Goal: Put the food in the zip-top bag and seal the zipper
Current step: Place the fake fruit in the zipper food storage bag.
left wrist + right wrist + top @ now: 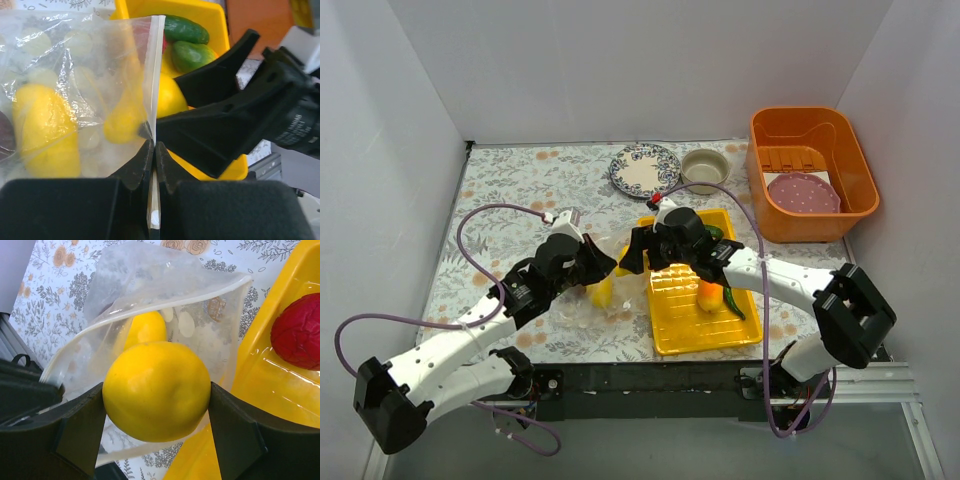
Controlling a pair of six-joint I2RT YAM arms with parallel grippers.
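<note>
Right gripper is clenched on a round yellow fruit, held at the mouth of the bag, which lies just left of the tray. Left gripper is pinched tight on the zipper at one end of the mouth, holding that lip up. Assessment: the mouth gapes but looks little wider than the fruit. The fruit should pass both lips before release, with the left pinch kept firm so the lip does not fold under. Risk: a release short of the mouth would send the fruit rolling onto the table. Bag contents: yellow pieces and a dark piece on the side away from the tray, barely in view. Tray contents: green cucumbers, a red piece, an orange-yellow piece, a chili. Right of the tray, an orange basin holds a pink plate.
</note>
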